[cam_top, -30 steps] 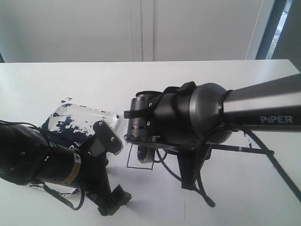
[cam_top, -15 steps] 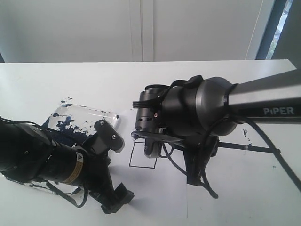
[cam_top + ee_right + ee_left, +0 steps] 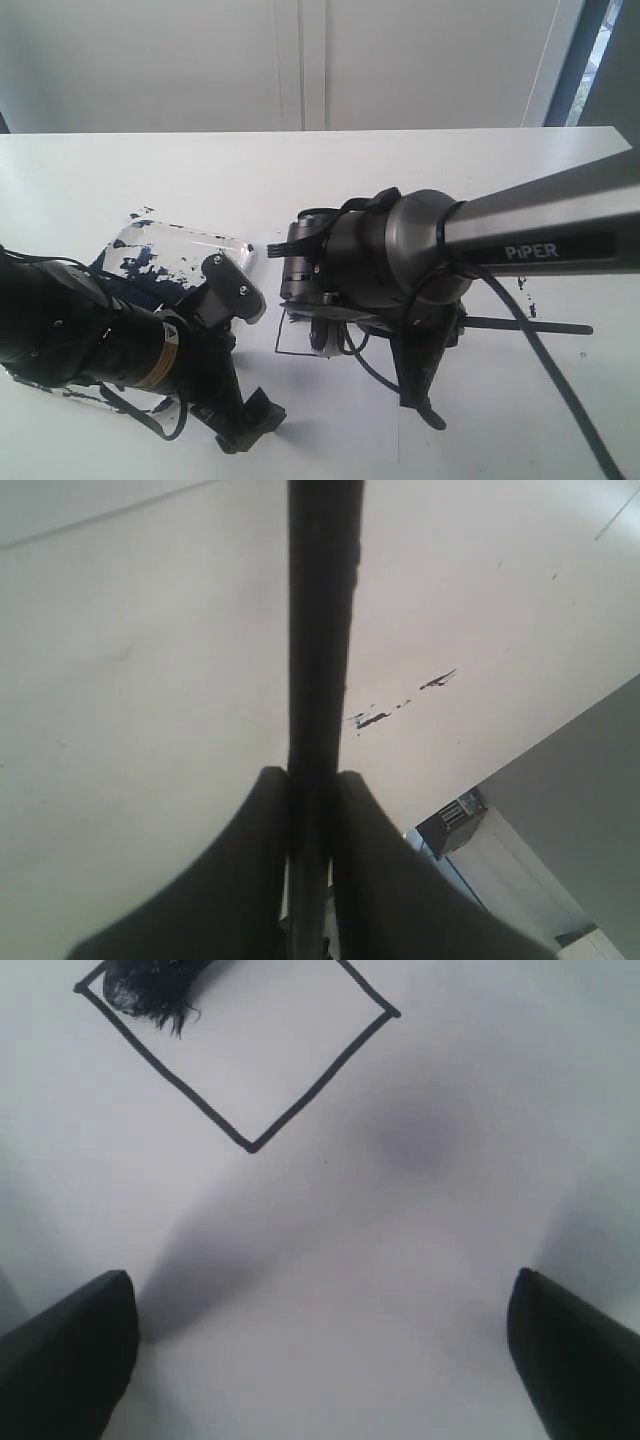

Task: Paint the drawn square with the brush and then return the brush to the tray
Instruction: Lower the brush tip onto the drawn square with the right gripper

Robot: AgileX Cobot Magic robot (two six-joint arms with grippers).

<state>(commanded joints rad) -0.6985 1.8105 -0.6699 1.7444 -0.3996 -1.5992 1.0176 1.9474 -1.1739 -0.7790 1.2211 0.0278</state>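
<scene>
two end effectors, two roles: my right end effector [image 3: 312,780] was clamped on the brush [image 3: 320,630], and my left end effector [image 3: 318,1290] hung wide open and empty. the brush's wet tip sat at one corner of the square [image 3: 260,1040], whose inside was bare. painting had barely begun, i judged. next it needed even strokes across the square. the tray [image 3: 150,245] lay left of the square.

Bristles of the brush [image 3: 150,985] cut off by the left wrist view's edge, drawn square [image 3: 245,1045] missing one corner there, in the exterior view mostly hidden behind the right arm [image 3: 400,260], tray [image 3: 165,250] half covered by the left arm [image 3: 90,340], left hand [image 3: 320,1280] showing only cropped fingers [image 3: 70,1360].
</scene>
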